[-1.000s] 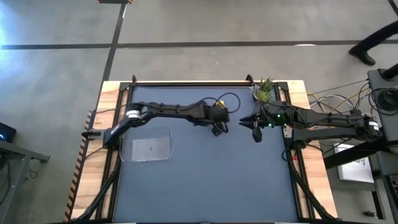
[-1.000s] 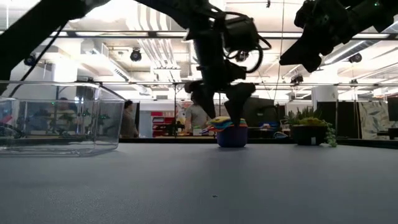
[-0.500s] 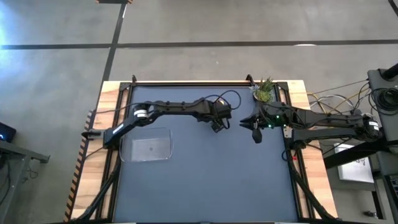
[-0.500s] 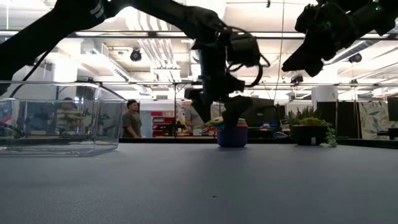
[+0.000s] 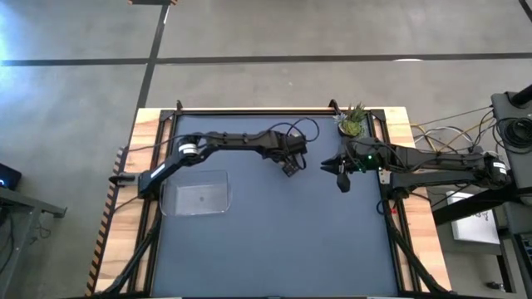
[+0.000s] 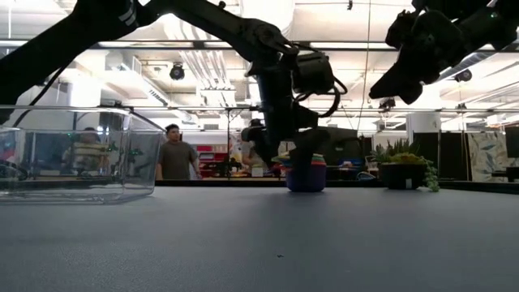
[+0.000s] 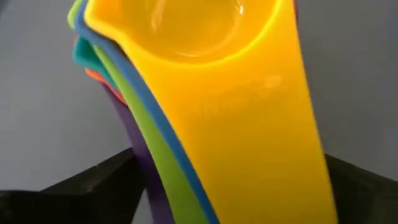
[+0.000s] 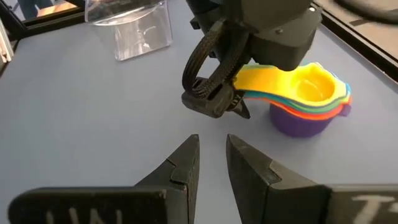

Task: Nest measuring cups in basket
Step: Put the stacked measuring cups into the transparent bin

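Basket (image 5: 199, 198) sits empty, well left of the cup stack (image 8: 303, 99). Left gripper (image 8: 233, 102) has dropped in, jaws wide around the stack's handles, not clenched yet. Grasp looks imminent. Right gripper (image 8: 211, 163) hangs right of the stack, nearly closed, empty.

free: mat (image 5: 274, 241) centre/front | blocked: basket (image 5: 196, 198), plant (image 5: 352, 121)
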Robot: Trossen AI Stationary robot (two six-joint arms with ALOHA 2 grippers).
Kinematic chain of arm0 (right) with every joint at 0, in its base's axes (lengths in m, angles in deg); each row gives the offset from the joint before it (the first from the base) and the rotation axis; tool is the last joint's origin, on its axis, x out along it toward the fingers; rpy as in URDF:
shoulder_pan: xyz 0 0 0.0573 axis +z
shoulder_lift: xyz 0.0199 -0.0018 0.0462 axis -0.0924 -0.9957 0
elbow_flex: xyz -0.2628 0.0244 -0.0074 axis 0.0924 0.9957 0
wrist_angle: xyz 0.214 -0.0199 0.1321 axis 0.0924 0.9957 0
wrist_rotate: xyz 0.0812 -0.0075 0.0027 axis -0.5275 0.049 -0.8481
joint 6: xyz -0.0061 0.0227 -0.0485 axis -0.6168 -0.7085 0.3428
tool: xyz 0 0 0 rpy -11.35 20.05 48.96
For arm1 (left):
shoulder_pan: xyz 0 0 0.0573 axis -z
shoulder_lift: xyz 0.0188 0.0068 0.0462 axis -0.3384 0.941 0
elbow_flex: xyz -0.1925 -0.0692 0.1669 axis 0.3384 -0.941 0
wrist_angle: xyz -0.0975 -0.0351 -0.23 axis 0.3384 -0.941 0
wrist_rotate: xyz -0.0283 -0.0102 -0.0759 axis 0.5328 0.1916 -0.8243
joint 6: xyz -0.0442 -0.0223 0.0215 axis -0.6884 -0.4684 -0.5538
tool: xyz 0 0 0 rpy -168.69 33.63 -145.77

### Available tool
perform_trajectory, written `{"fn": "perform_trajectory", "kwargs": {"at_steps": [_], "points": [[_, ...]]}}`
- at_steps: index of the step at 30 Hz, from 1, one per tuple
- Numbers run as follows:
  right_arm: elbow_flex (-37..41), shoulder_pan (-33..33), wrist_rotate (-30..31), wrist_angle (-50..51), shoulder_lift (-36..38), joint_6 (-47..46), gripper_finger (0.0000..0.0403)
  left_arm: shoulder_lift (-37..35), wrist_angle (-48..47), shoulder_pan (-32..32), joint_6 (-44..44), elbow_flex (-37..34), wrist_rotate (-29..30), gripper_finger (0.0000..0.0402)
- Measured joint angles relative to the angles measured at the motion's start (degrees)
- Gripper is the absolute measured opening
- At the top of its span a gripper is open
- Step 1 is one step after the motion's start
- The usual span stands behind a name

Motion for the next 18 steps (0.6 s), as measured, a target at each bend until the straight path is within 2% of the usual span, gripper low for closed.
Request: {"fn": "perform_trajectory", "kwargs": {"at_steps": [4, 12, 18], "points": [[0.05, 0.00, -0.04, -0.98, 0.00, 0.00, 0.0068, -0.20, 1.11, -0.26, 0.70, 0.45, -1.89, 0.0283], [0.05, 0.02, -0.09, -1.07, 0.00, 0.00, 0.0068, -0.20, 0.94, -0.72, 0.73, 0.32, -2.04, 0.0128], [0.07, 0.00, -0.08, -1.10, 0.00, 0.00, 0.0068, -0.20, 0.96, -0.72, 1.08, 0.32, -2.00, 0.0122]]}}
